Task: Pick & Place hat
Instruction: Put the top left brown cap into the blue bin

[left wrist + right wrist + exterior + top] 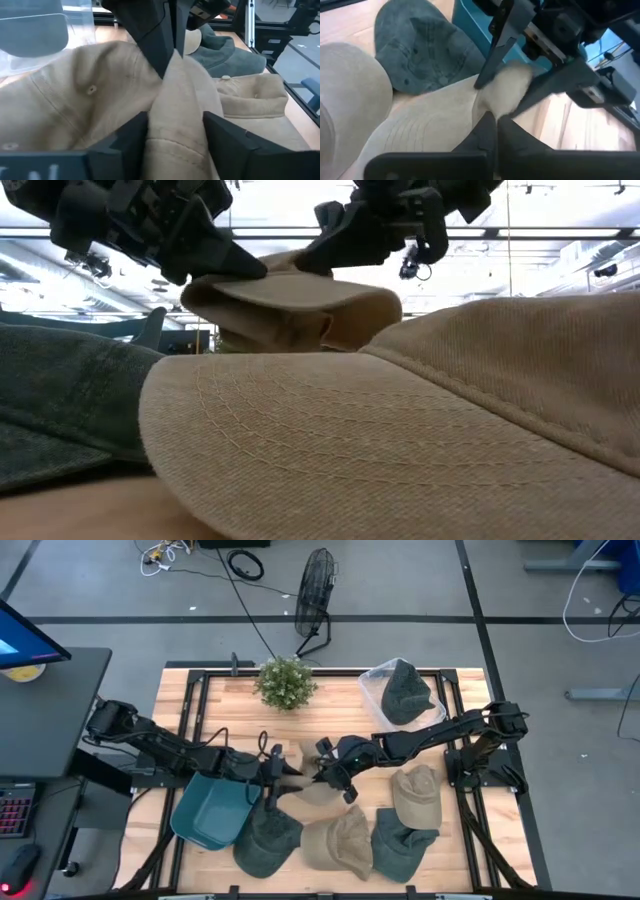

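A tan cap (pixel 312 788) hangs in the air between my two grippers over the middle of the table; it also shows in the low view (pixel 290 305). My left gripper (pixel 283 777) comes from the left and is closing on it. My right gripper (pixel 322 777) comes from the right and is shut on it. A teal bin (pixel 210 812) stands below and to the left of my left gripper. Other caps lie along the near edge: a dark green one (pixel 265 843), a tan one (pixel 340 842) and a green one (pixel 402 843). My left gripper is closing on a bunched fold of the cap's crown (pixel 176 120) between its two fingers (pixel 131 142), which stand apart with the cloth filling the gap. It comes level from the table's left. The cap is lifted clear of the table. My right gripper pinches a thin edge of the tan cap (pixel 479 107) between its closed fingertips (pixel 487 131), opposite my left gripper. It comes slanting down from the table's right. The cap hangs between the two grippers, clear of the table.
Another tan cap (pixel 416 792) lies at the right. A clear tub (pixel 385 690) with a green cap stands at the far right, and a potted plant (pixel 285 681) at the far middle. In the low view a tan cap's brim (pixel 330 440) fills the foreground.
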Robot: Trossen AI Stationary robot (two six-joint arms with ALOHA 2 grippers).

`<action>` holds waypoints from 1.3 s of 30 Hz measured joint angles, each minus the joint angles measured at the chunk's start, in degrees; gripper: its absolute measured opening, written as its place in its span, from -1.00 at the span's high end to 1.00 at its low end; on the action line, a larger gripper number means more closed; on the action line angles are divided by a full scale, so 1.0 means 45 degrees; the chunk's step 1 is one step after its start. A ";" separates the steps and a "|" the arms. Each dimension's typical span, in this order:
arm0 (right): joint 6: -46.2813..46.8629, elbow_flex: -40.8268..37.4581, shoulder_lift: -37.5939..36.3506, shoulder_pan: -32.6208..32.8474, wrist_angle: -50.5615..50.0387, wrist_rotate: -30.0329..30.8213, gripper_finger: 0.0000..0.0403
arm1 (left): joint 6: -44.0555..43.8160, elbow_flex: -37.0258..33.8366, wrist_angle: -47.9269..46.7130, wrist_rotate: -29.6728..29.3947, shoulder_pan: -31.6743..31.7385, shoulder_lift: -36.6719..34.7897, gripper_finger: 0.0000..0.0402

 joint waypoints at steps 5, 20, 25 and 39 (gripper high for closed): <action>0.0520 0.0000 -0.0010 -0.0006 -0.0422 0.0581 0.94 | 0.0013 0.0000 -0.0012 0.0006 0.0088 0.0000 0.53; 0.2109 0.0019 -0.1287 0.1033 -0.2319 0.6515 0.20 | -0.0040 0.0277 -0.0050 -0.1733 0.0384 -0.1007 0.94; 0.2510 0.0045 -0.2779 0.1869 -0.4130 0.8874 0.09 | 0.0437 0.1740 -0.2577 -0.2147 0.0108 -0.2313 0.92; 0.7069 0.0000 -0.4842 0.2554 -0.8764 0.9100 0.17 | -0.5380 1.0331 -2.0742 -0.3089 -0.3393 -0.3053 0.92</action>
